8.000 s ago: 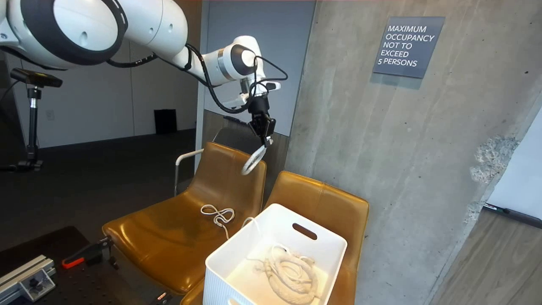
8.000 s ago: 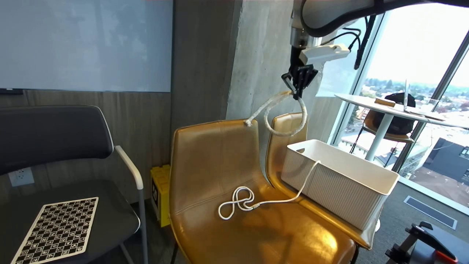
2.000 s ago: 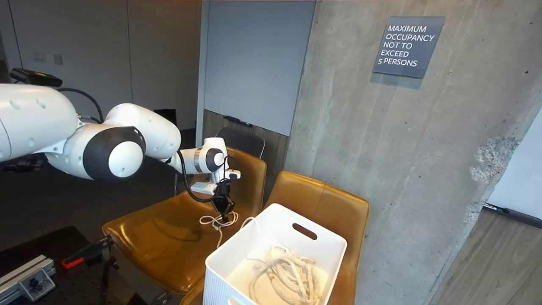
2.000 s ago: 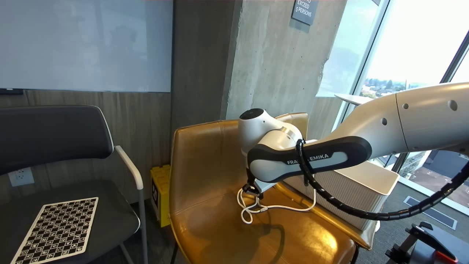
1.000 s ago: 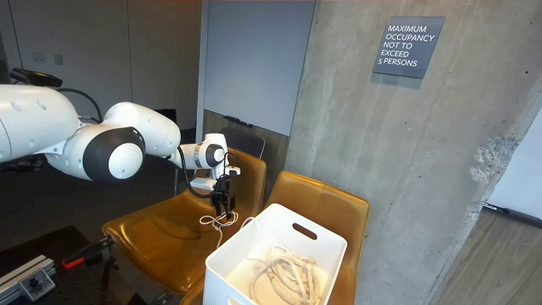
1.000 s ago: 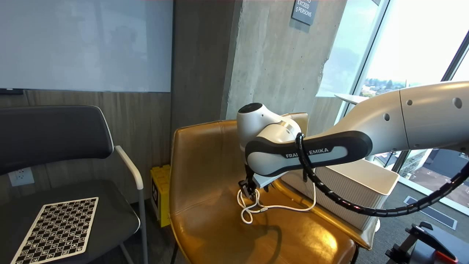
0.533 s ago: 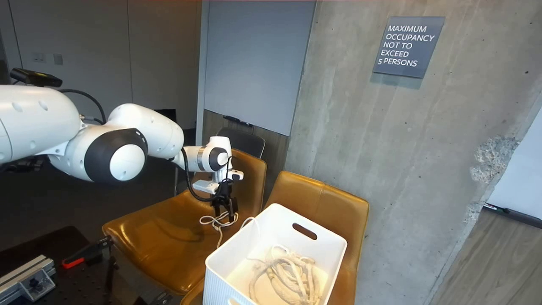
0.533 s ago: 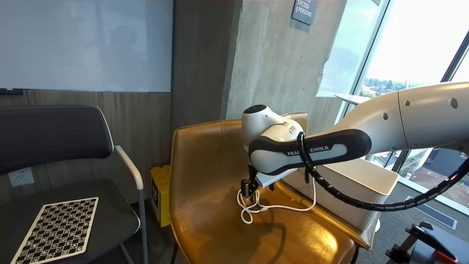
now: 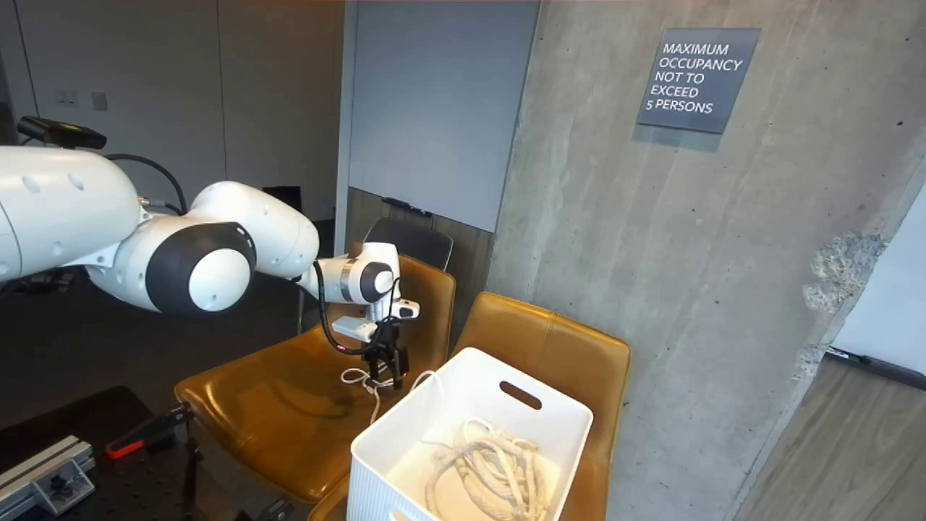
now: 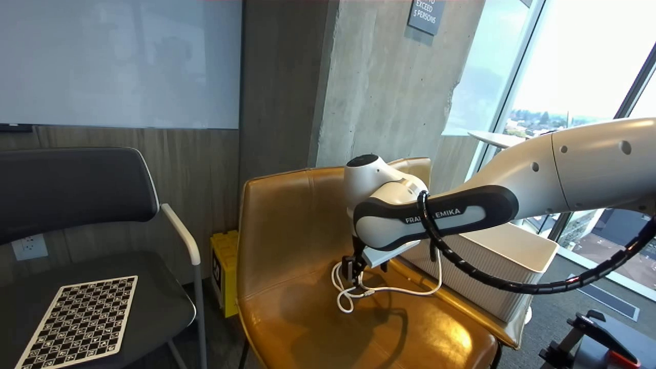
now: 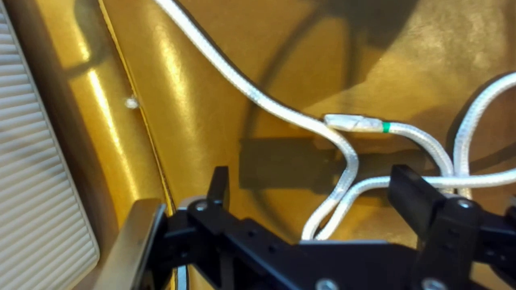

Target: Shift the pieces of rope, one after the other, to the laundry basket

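Since the frame just before, the gripper [image 11: 311, 181] has been lowered and shifted slightly right. On the left chair [image 9: 268, 412], a thin white rope [image 11: 258, 96] is laid in loops; over them the jaws are held well apart, strands lying between, and whether these are touched cannot be told. Farther right, the rope is draped over the left rim of the laundry basket [image 9: 485, 398], in which more rope pieces [image 9: 486, 486] are coiled.

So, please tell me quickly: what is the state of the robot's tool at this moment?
Tool: open, holding nothing; part of the white braided rope shows between its spread jaws in the wrist view.
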`<state>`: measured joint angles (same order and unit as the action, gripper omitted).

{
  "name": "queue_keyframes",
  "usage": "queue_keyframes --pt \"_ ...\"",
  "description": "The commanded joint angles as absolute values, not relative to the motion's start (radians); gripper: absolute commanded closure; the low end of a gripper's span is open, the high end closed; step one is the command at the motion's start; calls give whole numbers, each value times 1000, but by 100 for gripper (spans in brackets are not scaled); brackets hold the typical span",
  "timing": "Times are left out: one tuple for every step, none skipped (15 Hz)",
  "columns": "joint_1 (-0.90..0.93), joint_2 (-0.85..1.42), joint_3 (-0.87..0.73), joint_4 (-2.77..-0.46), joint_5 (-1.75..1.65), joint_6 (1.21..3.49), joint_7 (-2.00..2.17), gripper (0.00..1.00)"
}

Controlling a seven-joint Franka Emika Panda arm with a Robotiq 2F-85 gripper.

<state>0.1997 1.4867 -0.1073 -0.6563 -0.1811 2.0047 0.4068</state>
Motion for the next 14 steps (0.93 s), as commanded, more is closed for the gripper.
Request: queue_keyframes --pt "204 1487 -104 -675 -170 2031 403 0" --pt "206 1487 -104 -683 -171 2033 403 0" --pt "205 1487 -106 -696 -172 2040 403 0" --pt "205 1487 -107 -710 -173 2047 403 0" --pt "205 1487 -108 -723 -174 2048 402 0" --pt "205 1487 -109 -731 -175 2051 402 5" --pt "205 1487 -110 -736 -175 2057 402 26" --pt "206 1487 -111 -737 -175 2057 402 29" --pt "205 1486 -112 -734 -175 2053 402 31" --pt "205 1485 -113 -733 -175 2050 403 37" --pt "203 1489 -116 -721 -176 2042 403 46" --pt "201 1510 -122 -681 -175 2021 400 53" --pt "200 1519 -128 -661 -176 2006 400 60" --pt "199 1517 -135 -658 -180 1996 401 68"
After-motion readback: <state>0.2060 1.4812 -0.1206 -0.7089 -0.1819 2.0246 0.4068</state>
